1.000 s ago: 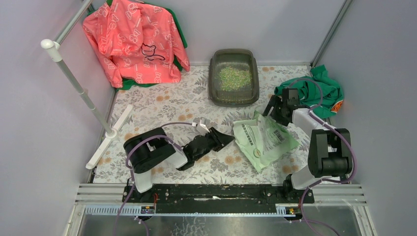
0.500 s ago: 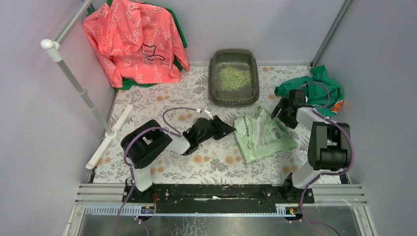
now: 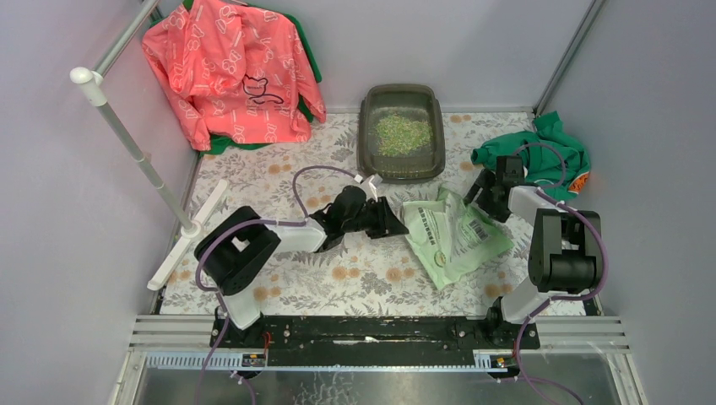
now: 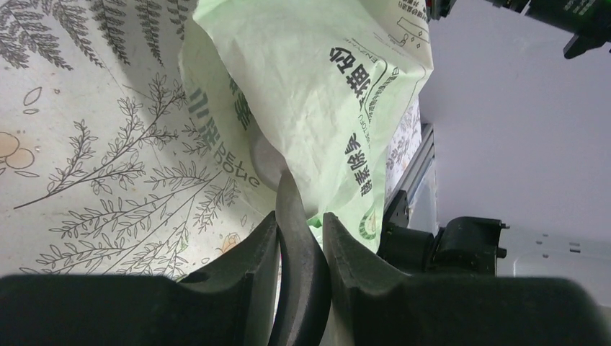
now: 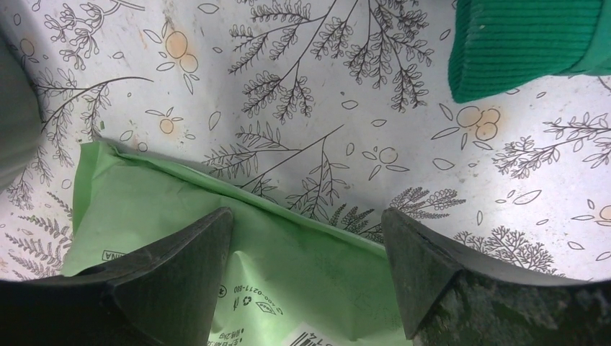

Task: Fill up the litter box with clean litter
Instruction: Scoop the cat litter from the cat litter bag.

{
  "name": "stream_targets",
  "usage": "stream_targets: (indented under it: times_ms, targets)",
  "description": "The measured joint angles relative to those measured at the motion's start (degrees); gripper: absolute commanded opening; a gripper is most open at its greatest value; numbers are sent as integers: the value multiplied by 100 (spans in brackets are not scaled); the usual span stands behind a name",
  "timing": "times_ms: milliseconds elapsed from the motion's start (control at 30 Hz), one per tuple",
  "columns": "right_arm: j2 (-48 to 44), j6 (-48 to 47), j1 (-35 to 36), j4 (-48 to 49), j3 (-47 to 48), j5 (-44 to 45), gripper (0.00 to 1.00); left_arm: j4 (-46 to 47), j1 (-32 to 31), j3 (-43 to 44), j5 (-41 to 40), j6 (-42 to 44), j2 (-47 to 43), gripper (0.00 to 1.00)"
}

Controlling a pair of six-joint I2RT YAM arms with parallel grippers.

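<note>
At the far left a pink jacket is seen hung in the corner, with a white rail slanting down in front of it; neither is involved.

Next, the left gripper is found low over the flowered mat, just beside the left edge of the green bag. Its fingers are clamped on a dark grey curved piece. It may be a scoop, but that cannot be told for sure.

Further back, the litter box is set against the rear wall, just behind the left gripper. The clean litter is heaped in its middle with bare floor showing around the heap, so the filling is judged only partly done.

The bag is lying crumpled and flat on the mat between the two grippers. Over its far-right edge the right gripper is held with its jaws spread wide and nothing between them. Just to the right, a green cloth is bunched near that wrist.

Trouble is to be watched for here. With the left fingers occupied, the bag can be pinched by one gripper only, and thin plastic could slide out of a single grip. If the bag is lifted by the wrong end, litter could be spilled onto the mat short of the box. The cloth could also be snagged by the right arm.
</note>
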Motion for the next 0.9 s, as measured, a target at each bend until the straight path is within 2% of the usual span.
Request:
stream_targets:
  times_ms: [400, 667, 900]
  targets:
    - [-7, 24, 173, 374, -195, 20, 82, 415, -4, 487, 671, -236, 785, 0]
    - [-9, 50, 457, 973, -380, 122, 82, 181, -417, 1172, 393, -393, 1204, 0]
    - [-26, 131, 584, 1388, -542, 2, 82, 868, -616, 822, -120, -866, 1270, 0]
